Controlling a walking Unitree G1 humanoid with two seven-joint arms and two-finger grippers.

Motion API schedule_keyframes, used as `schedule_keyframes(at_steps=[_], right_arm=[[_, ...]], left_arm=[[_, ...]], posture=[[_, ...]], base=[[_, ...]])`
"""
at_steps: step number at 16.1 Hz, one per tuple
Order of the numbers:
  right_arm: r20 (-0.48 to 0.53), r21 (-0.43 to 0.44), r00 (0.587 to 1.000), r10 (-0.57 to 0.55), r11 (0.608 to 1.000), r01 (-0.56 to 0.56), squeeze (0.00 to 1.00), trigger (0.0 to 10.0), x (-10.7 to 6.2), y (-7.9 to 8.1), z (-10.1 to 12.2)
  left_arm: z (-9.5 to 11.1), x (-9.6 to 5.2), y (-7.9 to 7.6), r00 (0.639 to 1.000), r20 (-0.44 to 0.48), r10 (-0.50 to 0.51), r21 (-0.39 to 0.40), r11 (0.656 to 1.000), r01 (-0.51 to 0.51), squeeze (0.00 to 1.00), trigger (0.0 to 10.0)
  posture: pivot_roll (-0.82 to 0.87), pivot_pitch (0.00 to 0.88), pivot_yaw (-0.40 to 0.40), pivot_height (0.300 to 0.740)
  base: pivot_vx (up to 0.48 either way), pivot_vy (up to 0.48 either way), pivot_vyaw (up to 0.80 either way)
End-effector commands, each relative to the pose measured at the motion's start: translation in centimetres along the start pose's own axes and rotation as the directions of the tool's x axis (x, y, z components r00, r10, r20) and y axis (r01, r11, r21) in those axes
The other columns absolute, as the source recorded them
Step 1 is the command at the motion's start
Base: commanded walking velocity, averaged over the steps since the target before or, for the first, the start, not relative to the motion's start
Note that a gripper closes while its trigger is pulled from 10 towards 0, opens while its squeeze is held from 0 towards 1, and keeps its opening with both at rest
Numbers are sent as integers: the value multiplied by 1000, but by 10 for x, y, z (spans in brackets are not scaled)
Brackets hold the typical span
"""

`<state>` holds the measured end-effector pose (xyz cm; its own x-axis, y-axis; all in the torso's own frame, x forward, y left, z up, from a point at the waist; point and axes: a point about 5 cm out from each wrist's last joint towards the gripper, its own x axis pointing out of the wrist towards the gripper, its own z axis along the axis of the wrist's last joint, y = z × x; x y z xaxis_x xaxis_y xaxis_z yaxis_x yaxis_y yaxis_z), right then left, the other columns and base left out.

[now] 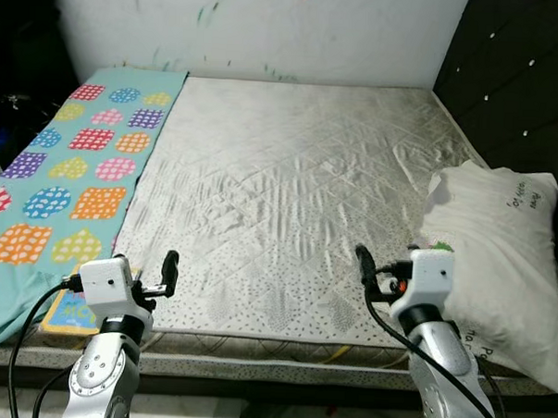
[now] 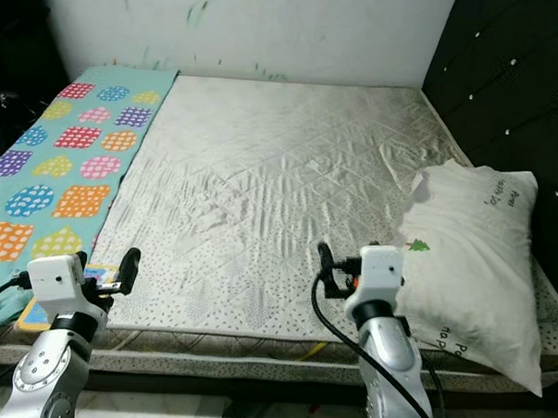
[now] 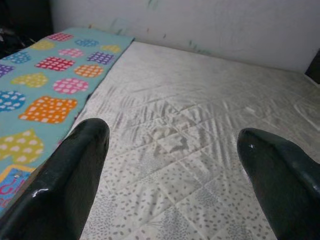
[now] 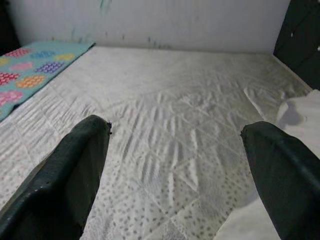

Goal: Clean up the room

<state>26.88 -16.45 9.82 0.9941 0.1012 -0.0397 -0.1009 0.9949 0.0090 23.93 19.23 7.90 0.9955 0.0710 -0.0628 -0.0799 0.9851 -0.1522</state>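
Both arms are up at the near edge of the mattress (image 1: 280, 191) — left gripper (image 3: 172, 150) spread wide with nothing between its fingers, right gripper (image 4: 175, 150) spread and unladen too. Off to the right, the white pillow (image 1: 495, 255) lies against the dark headboard (image 1: 516, 80) (a small green tree print near its corner). On the left, a teal blanket (image 1: 68, 172) with colourful patches runs along the bed — a picture book (image 1: 71, 313) lies at its near end.

The pillow (image 1: 499, 256) is cut off at the right edge of the frame, its printed writing too small to read. The patterned blanket (image 1: 68, 163) runs off the left edge. A flat colourful thing (image 1: 66, 313) at lower left hides partly behind the left arm.
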Motion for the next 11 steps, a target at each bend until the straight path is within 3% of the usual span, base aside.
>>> schedule_keyframes(at_steps=[1, 11], right_arm=[[-10, 1, 1000, -5, 1000, 5, 0, 10000, 1, 0, -3], [1, -22, 1000, 4, 1000, -4, 0, 10000, 9, 2, 0]], left_arm=[[3, 2, 0, 1000, 4, -6, 10, 1000, 6, 0, 10000], [5, 5, -4, 1000, 8, -29, 9, 1000, 29, 0, 10000]], posture=[[-83, 3, -4, 740], [-79, 22, -1, 740]], base=[[0, 0, -506], [0, -25, 0]])
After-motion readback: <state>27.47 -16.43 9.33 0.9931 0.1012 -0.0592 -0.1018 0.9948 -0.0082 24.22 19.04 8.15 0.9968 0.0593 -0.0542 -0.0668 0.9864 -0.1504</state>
